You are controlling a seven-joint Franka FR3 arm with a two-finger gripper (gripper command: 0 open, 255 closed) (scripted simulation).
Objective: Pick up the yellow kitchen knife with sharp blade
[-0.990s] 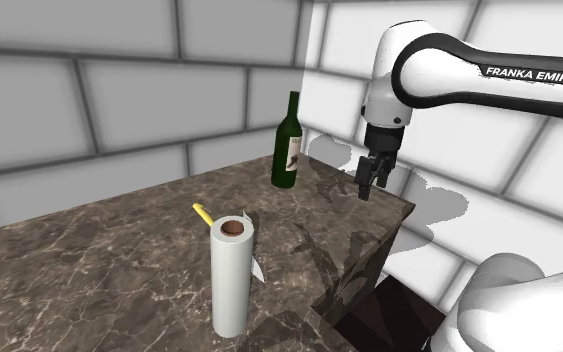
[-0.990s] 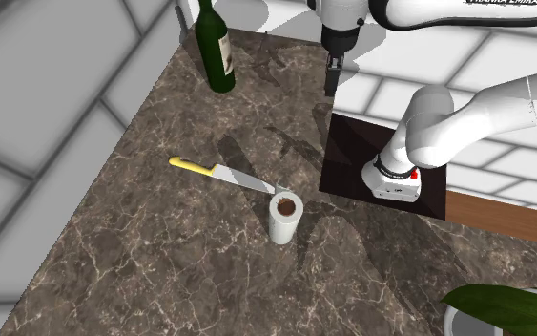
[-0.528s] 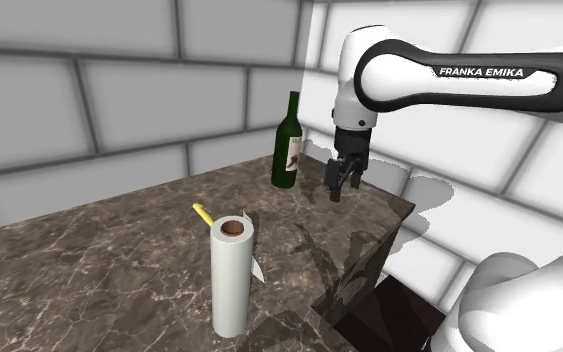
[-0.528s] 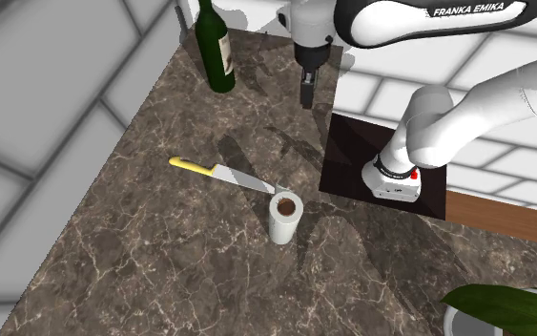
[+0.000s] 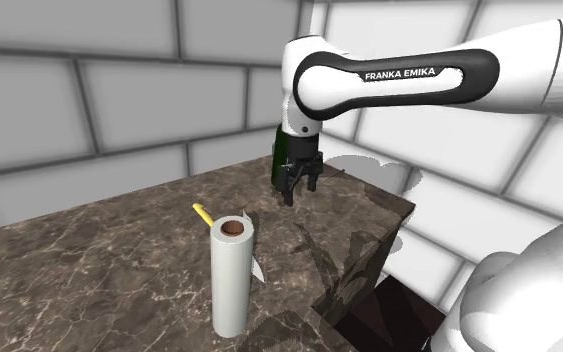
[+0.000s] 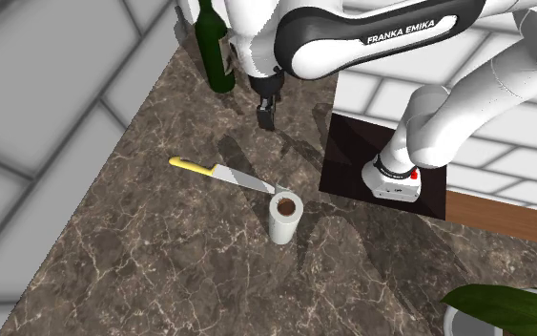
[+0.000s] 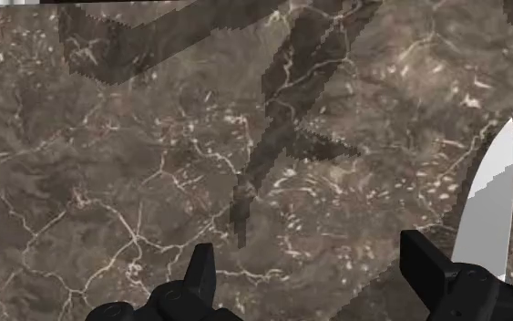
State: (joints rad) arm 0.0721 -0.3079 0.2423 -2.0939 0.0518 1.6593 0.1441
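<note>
1. Fingers [image 7: 201,269] of the gripper [image 7: 311,274] are seen set wide apart in the wrist view. Nothing is clasped; bare dark marbled countertop [image 7: 108,164] is seen between them.
2. The gripper [image 5: 299,193] is found pointing down above the countertop [image 5: 99,260], well apart from the paper towel roll [image 5: 231,275] and on the roll's far side in the shoulder view, close in front of the green wine bottle [image 5: 279,160].
3. The knife [image 6: 223,175] is recorded lying flat on the countertop [image 6: 161,258]. Its blade tip is just beside the paper towel roll [image 6: 284,218], and its yellow handle is directed away from the roll, toward the second exterior view's left.
4. In the shoulder view the knife [image 5: 202,213] is partly hidden behind the roll: the yellow handle is seen on one side, the grey blade tip on the other.
5. In the wrist view the pale blade [image 7: 487,210] is seen outside the finger gap, beside one finger. No contact is seen.
6. The bottle [image 6: 216,48] stands upright, well apart from the roll, with the gripper [image 6: 266,118] between the two and nearer the bottle.
</note>
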